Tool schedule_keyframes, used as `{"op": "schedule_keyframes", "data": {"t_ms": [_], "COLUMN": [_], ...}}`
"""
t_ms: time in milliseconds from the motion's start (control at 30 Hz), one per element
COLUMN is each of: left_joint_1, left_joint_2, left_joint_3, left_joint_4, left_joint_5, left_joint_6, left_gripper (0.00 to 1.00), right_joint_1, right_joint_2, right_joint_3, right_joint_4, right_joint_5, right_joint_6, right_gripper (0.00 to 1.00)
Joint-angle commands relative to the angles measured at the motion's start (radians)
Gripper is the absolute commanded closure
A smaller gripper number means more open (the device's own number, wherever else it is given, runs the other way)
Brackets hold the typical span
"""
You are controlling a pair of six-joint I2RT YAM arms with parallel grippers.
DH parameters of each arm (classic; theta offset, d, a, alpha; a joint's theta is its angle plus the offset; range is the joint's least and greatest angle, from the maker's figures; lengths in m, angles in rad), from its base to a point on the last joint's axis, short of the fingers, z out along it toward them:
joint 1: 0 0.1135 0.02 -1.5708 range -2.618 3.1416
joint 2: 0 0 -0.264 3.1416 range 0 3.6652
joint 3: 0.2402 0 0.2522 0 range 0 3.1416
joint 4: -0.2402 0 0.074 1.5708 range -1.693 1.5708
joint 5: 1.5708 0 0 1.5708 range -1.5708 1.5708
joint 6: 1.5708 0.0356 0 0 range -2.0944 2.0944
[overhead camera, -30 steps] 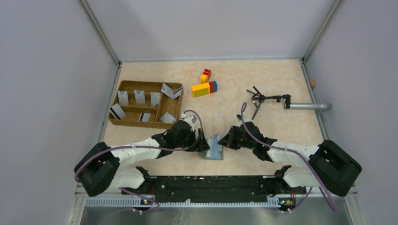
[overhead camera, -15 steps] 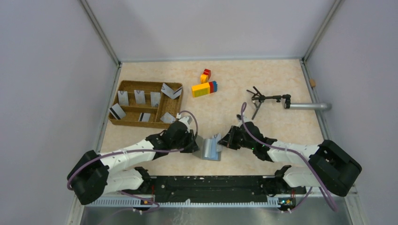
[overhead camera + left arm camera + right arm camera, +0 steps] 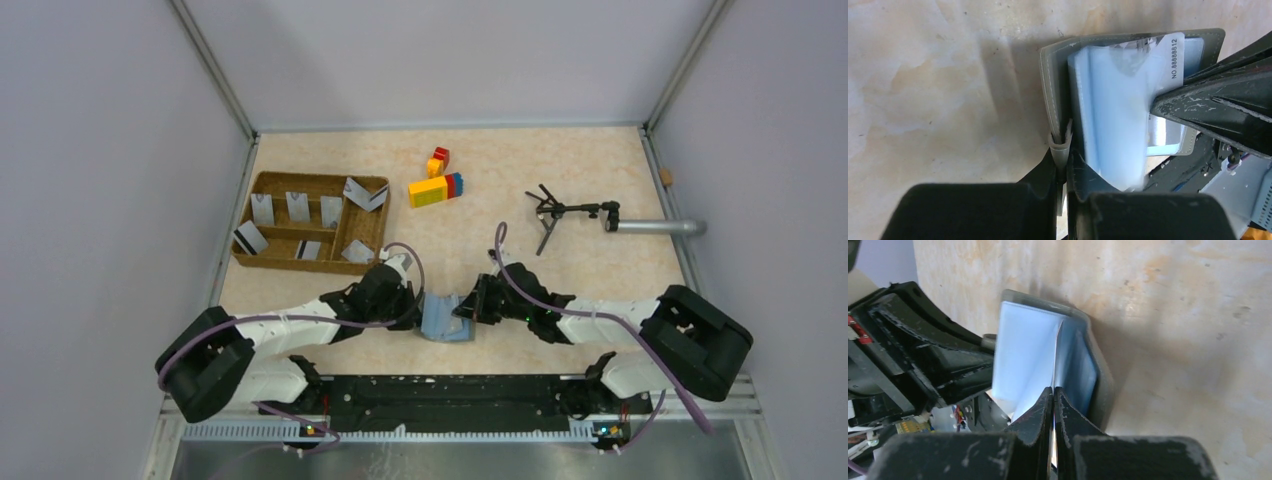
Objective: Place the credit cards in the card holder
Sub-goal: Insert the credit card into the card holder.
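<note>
looking at the card holder (image 3: 447, 318) lying opened up on the table (image 3: 560, 160) just in front of the arm bases, grey-blue inner panels facing up. seeing the left gripper (image 3: 1062, 154) pressed together on the grey outer flap at the holder's edge, pinching it. seeing the right gripper (image 3: 1053, 391) pressed together too, nipping a thin pale sheet on the opposite side. not being able to tell whether that's a card or one of the inner panels. spotting a numbered card (image 3: 1173, 55) lying against the inside, maybe partly tucked in, but not betting on it.

guessing at barely started. counting around seven credit cards (image 3: 298, 207) standing or leaning in the compartments of the brown wicker tray (image 3: 305, 177), well apart from the holder, off to the far left. so needing nearly all of them fetched and slid in.

noting other stuff around: some coloured toy blocks (image 3: 436, 188) further back in the middle, plus a black spidery tool (image 3: 556, 211) with a silver tube (image 3: 655, 227) just beside it on the right. nothing sitting between tray and holder. reckoning the real snag is both grippers being tied up holding the thing open, so letting go with one to fetch a card and risking the flap folding back over.
</note>
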State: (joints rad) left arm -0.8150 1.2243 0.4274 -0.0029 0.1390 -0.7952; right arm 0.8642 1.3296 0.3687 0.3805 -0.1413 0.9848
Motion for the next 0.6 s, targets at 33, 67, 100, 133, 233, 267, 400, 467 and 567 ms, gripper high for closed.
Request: {"op": "schedule_keyframes", "data": {"t_ms": [33,67,100,133,233,267,400,467,567], "left_joint_1": [0.0,0.0,0.001,0.003,0.01,0.014,0.032,0.04,0.048], "left_joint_2": [0.041,0.049,0.055,0.058,0.06,0.058,0.033,0.011,-0.031], "left_joint_3": [-0.022,-0.023,-0.025,-0.026,-0.036,-0.038,-0.043,-0.041,-0.041], "left_joint_4": [0.151,0.161,0.166,0.171,0.183,0.184,0.16,0.134,0.099], "left_joint_5": [0.055,0.056,0.056,0.057,0.059,0.06,0.058,0.053,0.048], "left_joint_6": [-0.019,-0.019,-0.017,-0.016,-0.012,-0.009,0.002,0.009,0.015], "left_gripper": [1.0,1.0,1.0,1.0,0.96,0.9,0.66,0.54,0.42], "right_joint_1": [0.029,0.031,0.033,0.035,0.037,0.038,0.041,0.043,0.044], "right_joint_2": [0.046,0.053,0.06,0.064,0.083,0.091,0.124,0.139,0.151], "right_joint_3": [0.055,0.055,0.056,0.057,0.059,0.058,0.06,0.062,0.066], "right_joint_4": [0.073,0.081,0.086,0.09,0.095,0.095,0.099,0.088,0.071], "right_joint_5": [-0.003,-0.006,-0.007,-0.007,0.003,0.007,0.017,0.028,0.044], "right_joint_6": [0.002,0.005,0.006,0.007,0.006,0.005,0.007,0.008,0.008], "right_gripper": [1.0,1.0,1.0,1.0,1.0,1.0,1.0,1.0,1.0]}}
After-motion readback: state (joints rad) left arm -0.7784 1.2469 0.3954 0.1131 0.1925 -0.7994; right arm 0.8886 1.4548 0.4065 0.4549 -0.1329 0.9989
